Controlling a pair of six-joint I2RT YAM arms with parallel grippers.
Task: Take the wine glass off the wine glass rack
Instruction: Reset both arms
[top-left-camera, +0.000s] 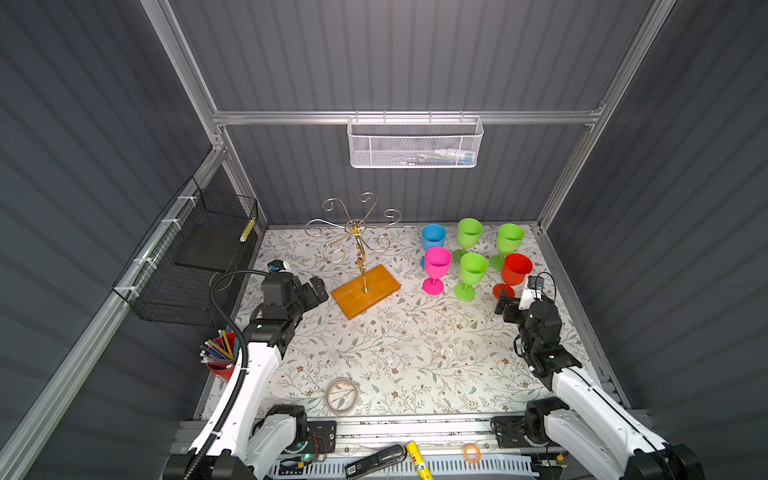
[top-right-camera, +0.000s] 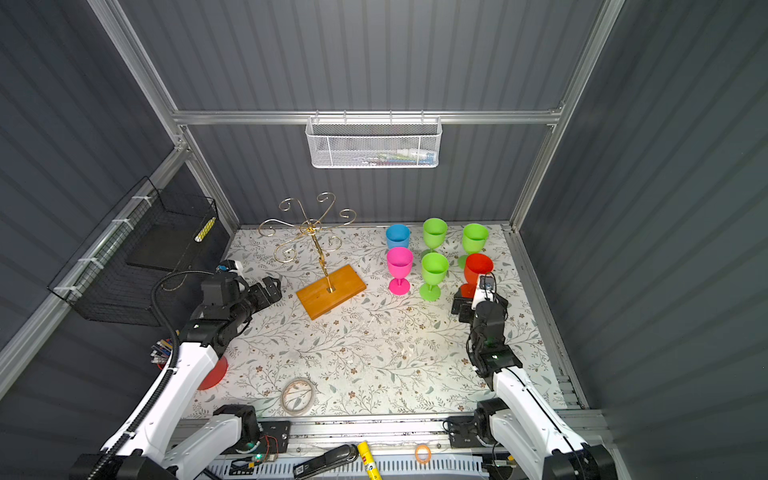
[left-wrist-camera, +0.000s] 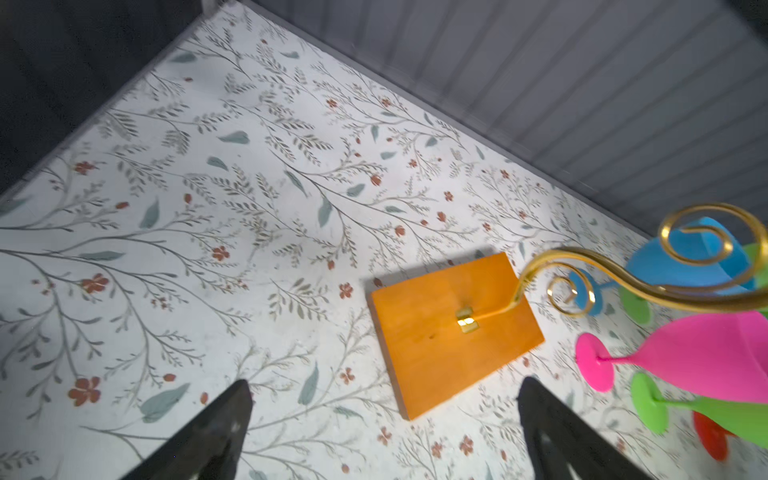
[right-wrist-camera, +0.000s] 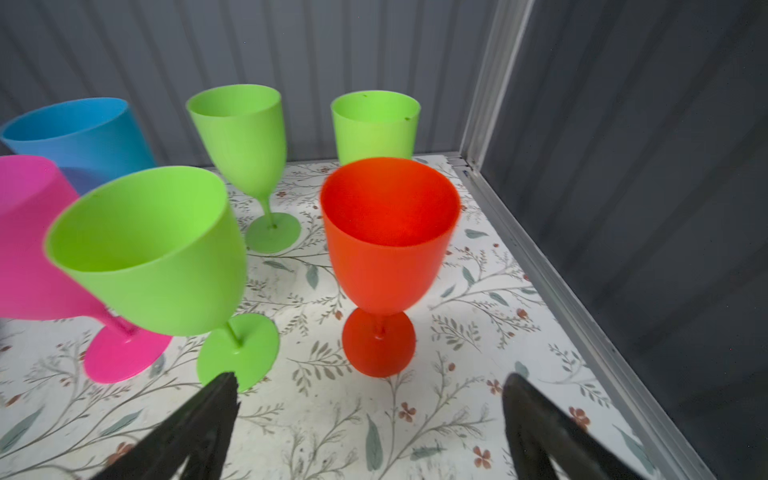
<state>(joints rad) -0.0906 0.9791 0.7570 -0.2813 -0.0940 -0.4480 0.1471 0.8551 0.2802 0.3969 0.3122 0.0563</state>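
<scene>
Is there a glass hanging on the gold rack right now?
No, every curled arm of the rack is bare; the glasses stand on the table beside it.

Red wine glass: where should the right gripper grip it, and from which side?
Take the red wine glass by its narrow lower bowl, just above the stem, coming level from the robot's side, where the open right gripper faces it. It stands upright; a green glass stands behind, another on its left.
</scene>
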